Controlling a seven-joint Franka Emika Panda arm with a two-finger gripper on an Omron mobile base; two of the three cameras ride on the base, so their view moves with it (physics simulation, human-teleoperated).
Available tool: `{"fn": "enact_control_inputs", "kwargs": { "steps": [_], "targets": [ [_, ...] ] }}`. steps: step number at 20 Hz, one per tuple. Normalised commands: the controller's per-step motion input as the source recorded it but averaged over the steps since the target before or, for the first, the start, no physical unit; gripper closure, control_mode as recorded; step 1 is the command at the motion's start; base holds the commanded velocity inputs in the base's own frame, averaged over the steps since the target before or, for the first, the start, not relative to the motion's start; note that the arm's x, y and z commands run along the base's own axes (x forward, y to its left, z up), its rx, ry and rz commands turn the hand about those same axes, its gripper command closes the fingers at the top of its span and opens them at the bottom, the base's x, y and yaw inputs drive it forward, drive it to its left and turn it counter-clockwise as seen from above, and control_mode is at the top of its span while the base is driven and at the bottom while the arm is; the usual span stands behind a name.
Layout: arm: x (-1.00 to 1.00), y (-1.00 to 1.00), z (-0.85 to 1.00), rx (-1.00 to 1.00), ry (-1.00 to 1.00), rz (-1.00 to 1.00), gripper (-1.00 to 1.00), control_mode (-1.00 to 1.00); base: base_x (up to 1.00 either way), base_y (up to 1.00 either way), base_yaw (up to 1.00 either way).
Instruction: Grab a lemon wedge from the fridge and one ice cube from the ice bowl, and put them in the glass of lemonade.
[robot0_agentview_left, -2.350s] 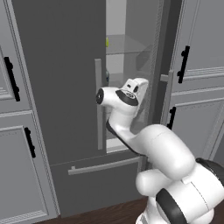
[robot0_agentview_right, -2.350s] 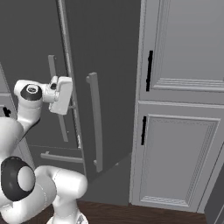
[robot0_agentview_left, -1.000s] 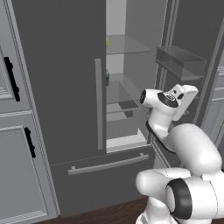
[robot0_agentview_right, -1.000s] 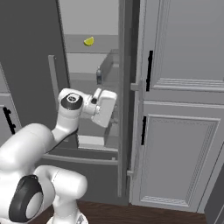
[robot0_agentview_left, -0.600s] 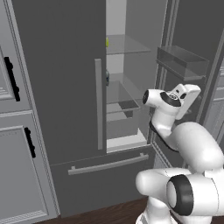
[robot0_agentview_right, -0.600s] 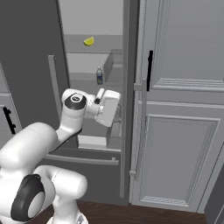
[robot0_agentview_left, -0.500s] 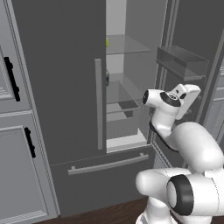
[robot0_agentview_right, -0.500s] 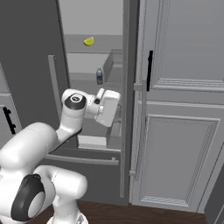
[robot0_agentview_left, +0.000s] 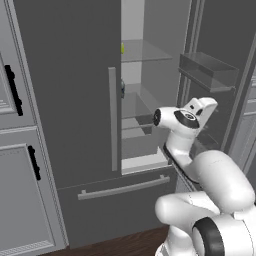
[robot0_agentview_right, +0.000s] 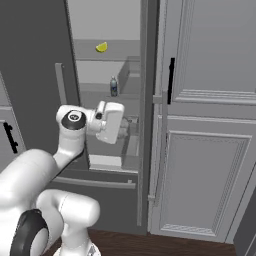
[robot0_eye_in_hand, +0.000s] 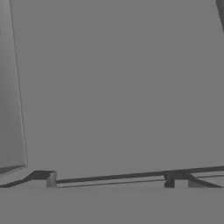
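The fridge stands with its left door shut and its right door swung wide open. A tiny yellow lemon wedge lies on an upper glass shelf, also seen as a sliver past the left door's edge. My gripper hangs in front of the lower shelves, well below the wedge, pointing at the inner side of the open door. In the hand view the two fingertips stand far apart with nothing between them, so the gripper is open, facing a flat grey panel.
A small dark bottle stands on the middle shelf. Clear door bins jut from the open door. Panelled grey cabinets flank the fridge on both sides. The bottom drawer is shut.
The right fridge door, earlier about half open, has swung wide open and my hand has moved right with it. Over the last second the arm has shifted left.
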Motion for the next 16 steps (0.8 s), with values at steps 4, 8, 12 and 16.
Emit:
{"fn": "enact_control_inputs", "kwargs": {
  "steps": [4, 8, 12, 16],
  "targets": [
    [0.16, 0.63, 0.0, 0.2, -0.16, 0.29, -1.0, -1.0, 0.0, 0.0, 0.0],
    [0.25, 0.65, -0.04, 0.39, -0.19, 0.34, -1.0, -1.0, 0.0, 0.0, 0.0],
    [0.3, 0.81, -0.06, 0.45, -0.14, 0.43, -1.0, -1.0, 0.0, 0.0, 0.0],
    [0.24, 0.87, -0.08, 0.44, -0.06, 0.55, -1.0, -1.0, 0.0, 0.0, 0.0]
  ]
}}
